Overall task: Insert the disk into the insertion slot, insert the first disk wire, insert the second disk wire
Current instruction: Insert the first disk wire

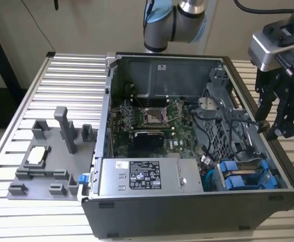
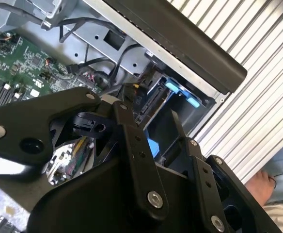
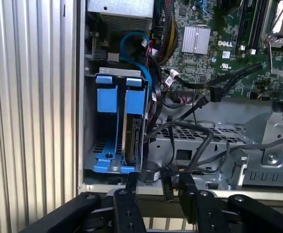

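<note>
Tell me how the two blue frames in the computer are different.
The disk's blue frame holds a grey drive; the other blue frame looks empty, the cage floor showing through. Black wires run beside the disk's frame; the empty frame sits by the case wall. Both are bright blue, standing side by side.

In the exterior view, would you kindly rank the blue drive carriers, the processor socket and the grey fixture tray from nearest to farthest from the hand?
1. Blue drive carriers, in the case corner just below the hand.
2. Processor socket, mid-case.
3. Grey fixture tray, outside the case, exterior view's left.
</note>
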Available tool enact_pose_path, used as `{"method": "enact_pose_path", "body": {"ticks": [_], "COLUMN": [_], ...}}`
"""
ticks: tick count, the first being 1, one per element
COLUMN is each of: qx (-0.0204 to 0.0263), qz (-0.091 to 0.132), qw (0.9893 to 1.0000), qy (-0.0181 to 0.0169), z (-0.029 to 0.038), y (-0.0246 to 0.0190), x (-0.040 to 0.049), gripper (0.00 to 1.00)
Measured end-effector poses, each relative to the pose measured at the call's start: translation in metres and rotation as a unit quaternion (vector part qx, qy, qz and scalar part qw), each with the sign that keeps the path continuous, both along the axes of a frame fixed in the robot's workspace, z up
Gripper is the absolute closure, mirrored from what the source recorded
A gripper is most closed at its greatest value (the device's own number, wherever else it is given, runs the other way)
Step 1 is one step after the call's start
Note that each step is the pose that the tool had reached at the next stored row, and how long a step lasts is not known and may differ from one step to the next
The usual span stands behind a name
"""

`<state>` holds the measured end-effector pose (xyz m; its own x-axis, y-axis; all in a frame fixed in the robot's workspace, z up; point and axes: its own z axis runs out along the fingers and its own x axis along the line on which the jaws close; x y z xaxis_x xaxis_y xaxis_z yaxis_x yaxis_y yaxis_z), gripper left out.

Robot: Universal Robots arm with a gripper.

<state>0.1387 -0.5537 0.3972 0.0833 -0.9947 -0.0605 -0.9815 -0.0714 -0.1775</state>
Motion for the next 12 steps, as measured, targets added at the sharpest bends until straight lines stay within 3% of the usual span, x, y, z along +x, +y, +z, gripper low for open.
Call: {"method": "enact_pose_path", "body": {"ticks": [10,11,12], "qx": [-0.0007,-0.0014,-0.0031], "qz": [0.000,0.000,0.000], "qw": [1.0000,1.0000,1.0000], "qy": [0.0014,0.0031,0.0070], "z": [-0.0018,-0.0018,-0.0017], "y": [0.0024,0.0025,0.0028], "x": [0.0053,0.0055,0.0056], "gripper": [0.53,0.53,0.53]}}
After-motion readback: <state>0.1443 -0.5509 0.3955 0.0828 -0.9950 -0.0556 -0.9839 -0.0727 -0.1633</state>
